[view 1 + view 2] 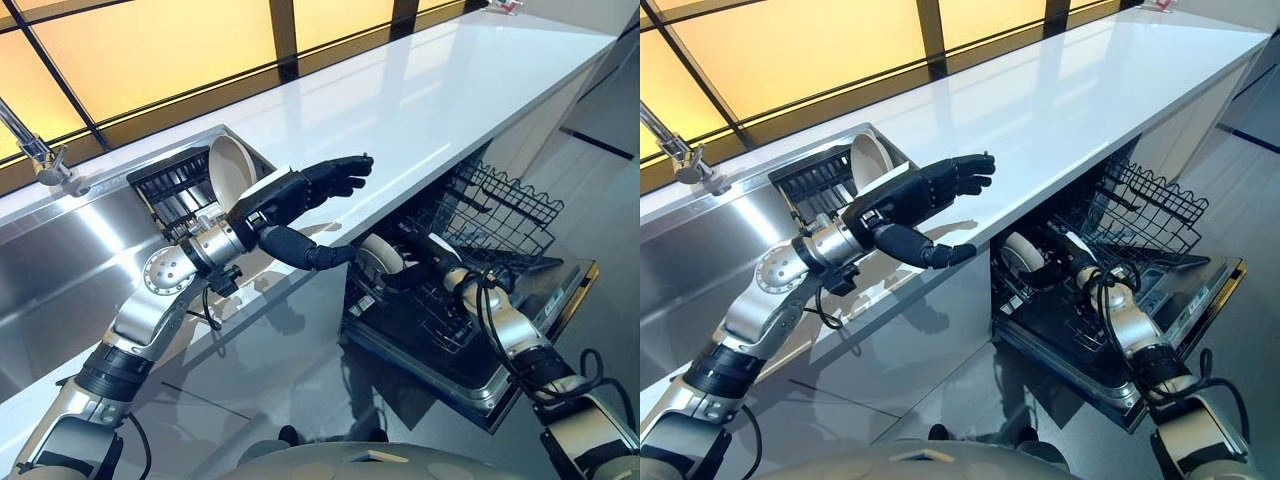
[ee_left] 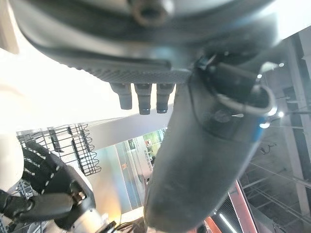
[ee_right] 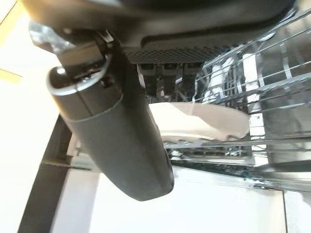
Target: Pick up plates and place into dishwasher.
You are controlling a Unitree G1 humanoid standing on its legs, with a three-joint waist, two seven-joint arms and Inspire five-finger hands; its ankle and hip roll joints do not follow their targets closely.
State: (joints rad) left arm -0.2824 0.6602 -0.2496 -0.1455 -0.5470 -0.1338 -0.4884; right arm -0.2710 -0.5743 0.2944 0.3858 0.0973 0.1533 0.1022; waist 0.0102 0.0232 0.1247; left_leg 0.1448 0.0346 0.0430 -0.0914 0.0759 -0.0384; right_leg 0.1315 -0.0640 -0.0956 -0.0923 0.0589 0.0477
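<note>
Below the counter (image 1: 430, 90), at about 4 o'clock in the head views, the dishwasher (image 1: 470, 350) stands open with its lower rack (image 1: 500, 215) pulled out. My right hand (image 1: 1075, 255) reaches into that rack beside a plate (image 1: 380, 258); the right wrist view shows the same plate (image 3: 204, 121) just past my fingers (image 3: 165, 73), standing among the wires. Those fingers are open beside the rim, not closed on it.

My left hand (image 1: 315, 185) hovers over the counter edge near the middle of the view, fingers straight and thumb spread, holding nothing.

At 10 o'clock, the sink (image 1: 70, 260) holds a dark drying rack (image 1: 175, 185), and a second plate (image 1: 228, 170) stands upright in it, just behind my left wrist.

Progress, as I judge it: one plate is in the dishwasher; at least one plate is left in the sink rack. The open left hand looks placed to fetch it next.

Both plates are pale cream, round and shallow with a raised rim, smooth and glossy, with no food visible on them.
</note>
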